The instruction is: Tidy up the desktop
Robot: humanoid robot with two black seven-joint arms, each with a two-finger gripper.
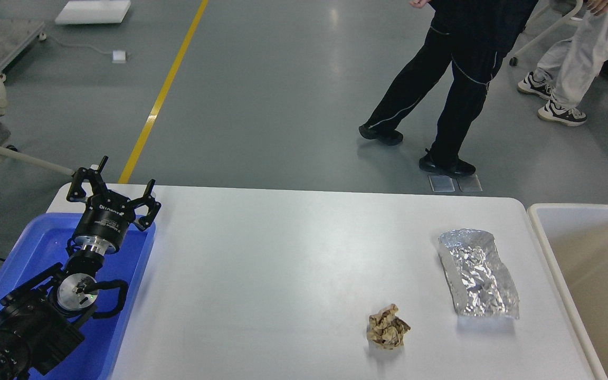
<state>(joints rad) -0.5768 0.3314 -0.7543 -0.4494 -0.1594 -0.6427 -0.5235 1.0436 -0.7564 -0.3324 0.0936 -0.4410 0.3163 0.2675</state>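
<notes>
left arm [35,311]: black, silver wrist rings | looped black cable | claw [114,190]: black, white lettering

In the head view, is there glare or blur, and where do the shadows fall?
In the head view, the desktop shows a soft, pale sheen but no harsh glare; the silver foil bag glints in small patches; the crumpled paper ball casts only a faint shadow close beneath it; the left gripper over the blue tray looks sharp, open, without motion blur.
</notes>
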